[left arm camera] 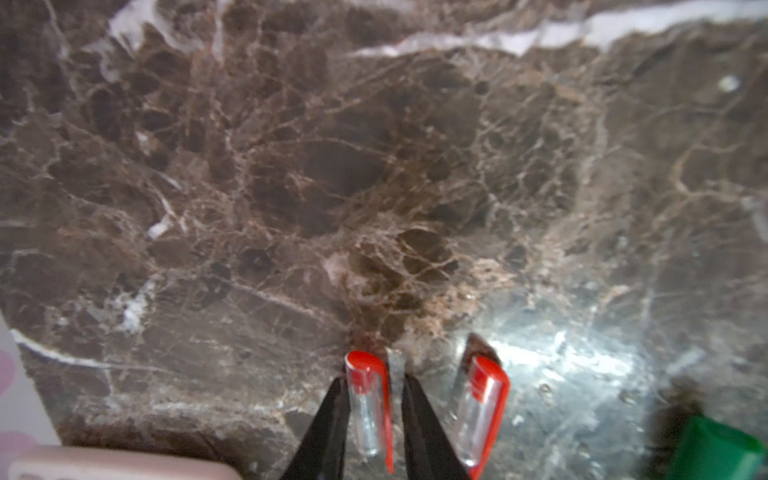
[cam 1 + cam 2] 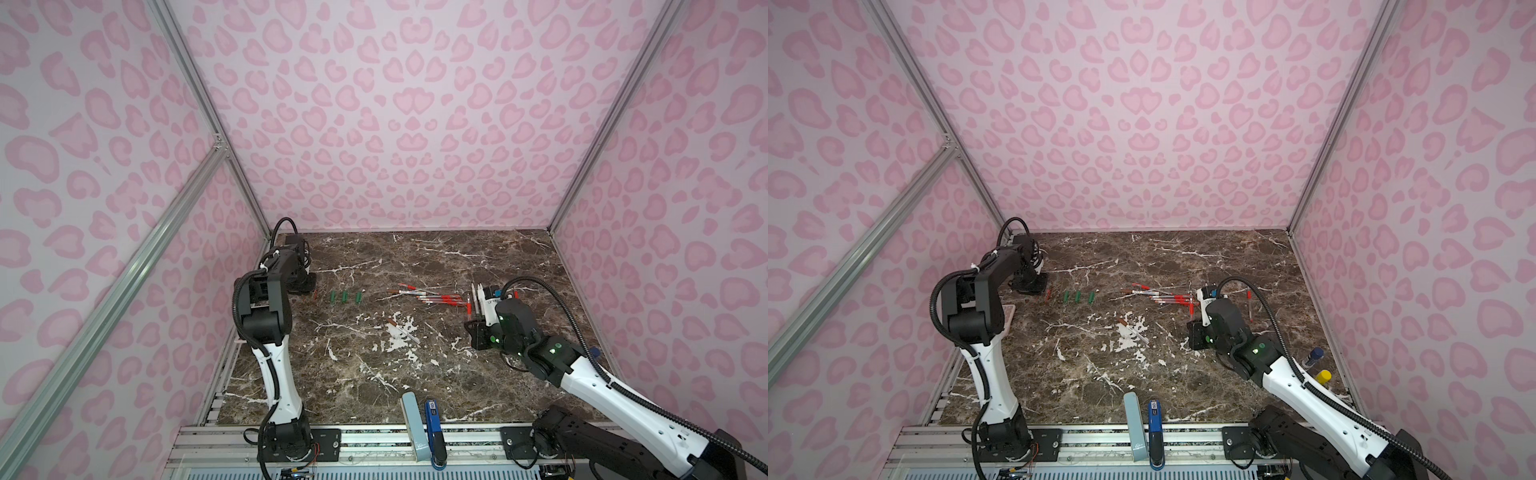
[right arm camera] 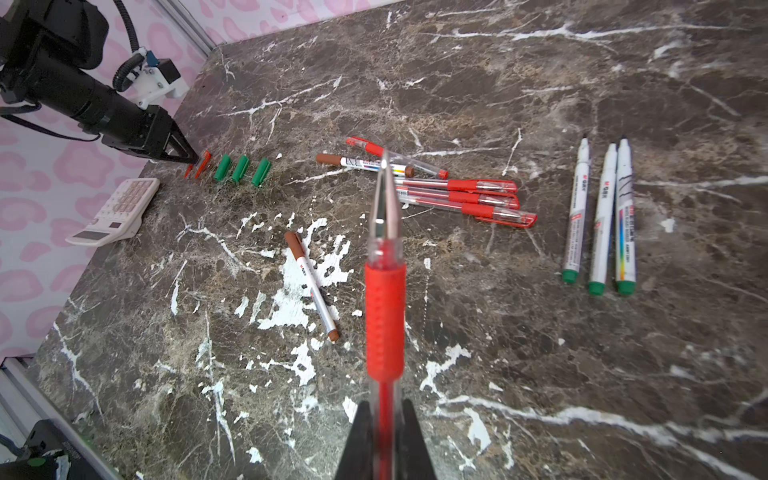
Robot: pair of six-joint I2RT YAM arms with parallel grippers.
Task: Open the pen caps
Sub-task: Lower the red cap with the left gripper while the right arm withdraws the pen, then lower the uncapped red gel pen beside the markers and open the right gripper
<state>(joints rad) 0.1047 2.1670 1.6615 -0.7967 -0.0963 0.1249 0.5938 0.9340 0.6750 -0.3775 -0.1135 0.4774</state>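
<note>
From my station I see the left claw [image 1: 374, 379] low over the brown marble-patterned table [image 1: 291, 166], its two black fingers [image 1: 328, 428] parted only a little on either side of a short red-and-clear plastic pen cap [image 1: 365, 401]; one finger sits close against the cap, and a sliver of table shows between its red clip and the other finger, so I read this claw as slightly open and not pinching; whether the cap rests on the table or just above it I cannot tell; a second red-and-clear cap [image 1: 484, 405] lies just beside it, apart and roughly parallel, and past that comes a row of three green plastic caps [image 3: 240, 168], all at the far left of the table near the pale pink calculator [image 3: 114, 212]; the right claw [image 3: 385, 403] is closed tight on a clear-barrelled red pen with a red rubber sleeve [image 3: 384, 324], gripping the barrel behind the sleeve, with the pen's bare metal tip pointing out over the table; beyond it lies a loose cluster of capped red pens [image 3: 478, 199], with one white brown-capped marker [image 3: 361, 163] along its far side; a second white marker with a brown cap [image 3: 311, 282] lies alone nearer the middle; three white-barrelled markers with green end plugs [image 3: 602, 216] lie side by side, uncapped, well apart from the cluster; at the near edge in both top views a pale blue bar [image 2: 413, 428] and a blue stapler-like object [image 2: 434, 432] sit next to each other.
</note>
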